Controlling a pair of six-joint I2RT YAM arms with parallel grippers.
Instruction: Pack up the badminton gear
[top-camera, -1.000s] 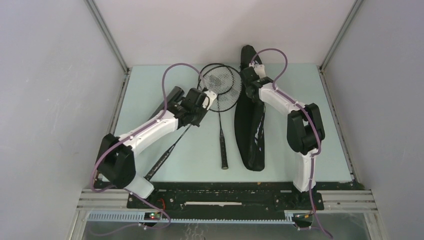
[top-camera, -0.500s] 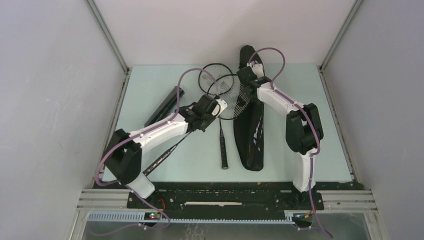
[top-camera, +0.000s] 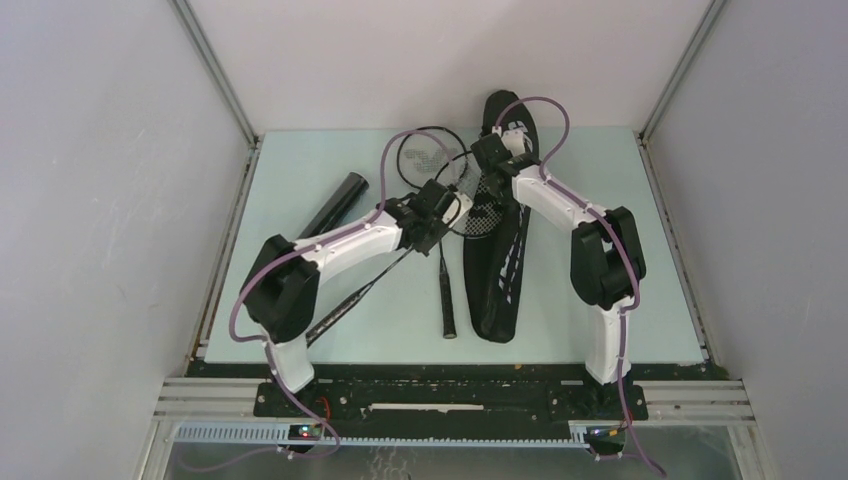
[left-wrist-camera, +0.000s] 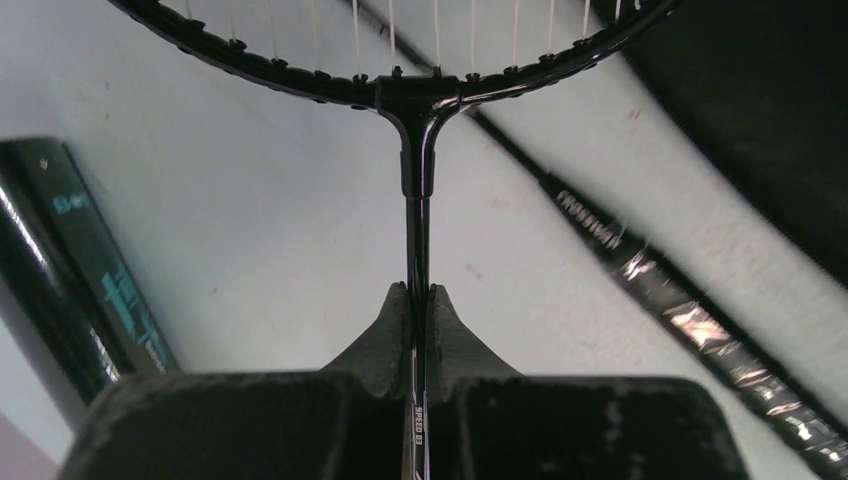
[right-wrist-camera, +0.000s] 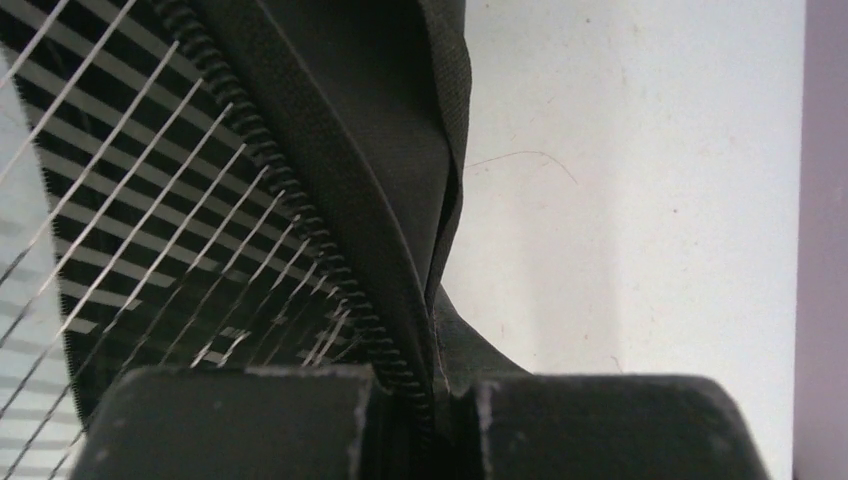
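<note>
Two closed grips: left gripper pinches the racket shaft, right gripper holds the bag flap at 12 o'clock; a sagging flap could snag the strings.

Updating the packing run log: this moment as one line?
left gripper: shut on racket shaft | right gripper: shut on bag zipper edge | racket head at bag mouth | second racket, tube on table

The big black bag lies stretched out, its zip side open. One thin black racket slants with its stringy head over the bag's open edge. The other racket lies flat just beside the bag. The long black tube lies well apart, leftward.
</note>
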